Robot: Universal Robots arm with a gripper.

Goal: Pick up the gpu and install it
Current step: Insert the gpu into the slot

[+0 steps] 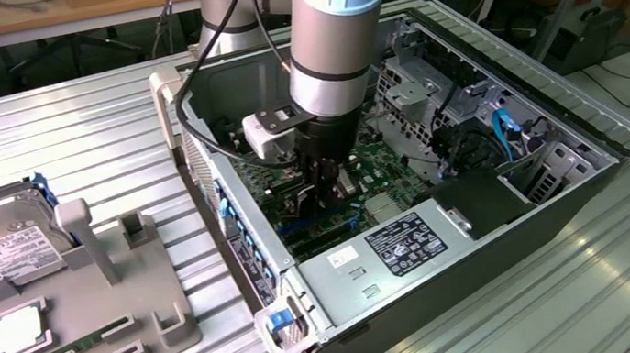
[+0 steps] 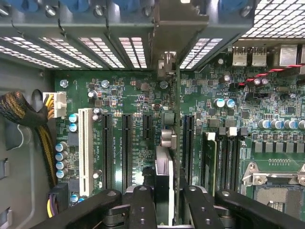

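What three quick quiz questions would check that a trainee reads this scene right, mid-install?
1. True or false: the gripper is shut on the gpu, held edge-on over the motherboard inside the open computer case.
2. Where is the hard drive? A: standing in the grey fixture at the exterior view's left. B: mounted in the computer case. C: in the gripper.
3. Fill in: beside the long white slot run several ___ slots.

Key: 1 true; 2 A; 3 black.
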